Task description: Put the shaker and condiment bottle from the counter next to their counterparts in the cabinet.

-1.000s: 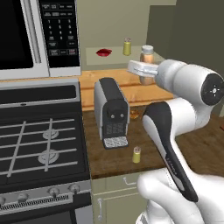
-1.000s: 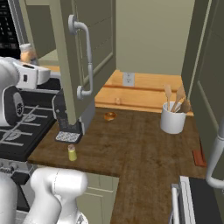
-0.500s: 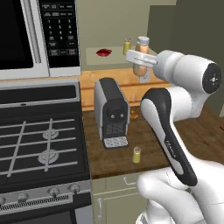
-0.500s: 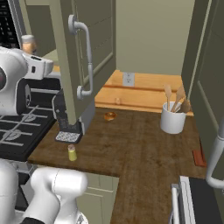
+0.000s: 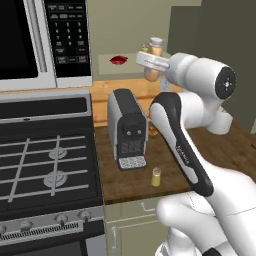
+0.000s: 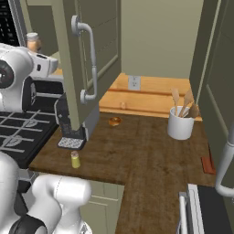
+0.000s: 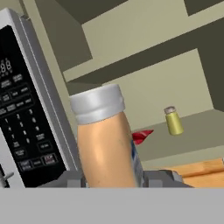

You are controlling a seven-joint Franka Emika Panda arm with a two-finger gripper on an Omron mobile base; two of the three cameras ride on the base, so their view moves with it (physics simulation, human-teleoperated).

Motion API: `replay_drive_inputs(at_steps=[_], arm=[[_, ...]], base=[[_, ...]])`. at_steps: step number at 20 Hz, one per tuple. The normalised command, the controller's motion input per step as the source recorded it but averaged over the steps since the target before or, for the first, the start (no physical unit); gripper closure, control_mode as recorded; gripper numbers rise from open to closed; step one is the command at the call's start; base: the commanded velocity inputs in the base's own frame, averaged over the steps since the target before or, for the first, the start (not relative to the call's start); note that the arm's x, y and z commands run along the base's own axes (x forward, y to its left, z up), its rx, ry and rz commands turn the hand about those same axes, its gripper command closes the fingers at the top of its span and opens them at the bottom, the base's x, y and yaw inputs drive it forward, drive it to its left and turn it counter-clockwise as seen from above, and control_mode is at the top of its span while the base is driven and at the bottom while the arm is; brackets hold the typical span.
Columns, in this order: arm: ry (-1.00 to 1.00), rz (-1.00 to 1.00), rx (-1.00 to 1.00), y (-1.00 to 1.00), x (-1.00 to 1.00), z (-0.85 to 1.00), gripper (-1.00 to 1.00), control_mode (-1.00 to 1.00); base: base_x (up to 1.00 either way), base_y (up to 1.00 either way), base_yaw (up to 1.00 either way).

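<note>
Tan condiment bottle (image 7: 107, 144) raised before cabinet shelf (image 7: 192, 131); yellow-green shaker (image 5: 156, 176) upright on counter (image 6: 151, 151).

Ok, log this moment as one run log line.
gripper: shut on condiment bottle | raised before cabinet shelf | shelf: shaker, red item | second shaker on counter

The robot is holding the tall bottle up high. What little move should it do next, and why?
Probably push the bottle forward into the cabinet and lower it onto the shelf. The gripper grips it at shelf height, in front of the red item and the shaker inside, but it isn't resting on anything yet.
</note>
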Motion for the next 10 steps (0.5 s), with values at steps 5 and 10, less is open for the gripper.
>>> replay_drive_inputs(at_steps=[5, 10], arm=[[-0.07, 0.0, 0.0, 0.1, 0.55, 0.0, 1.0, -1.0], [-0.07, -0.03, -0.03, 0.04, 0.52, -0.06, 1.0, -1.0]], base=[[0.0, 0.0, 0.0], [0.0, 0.0, 0.0]])
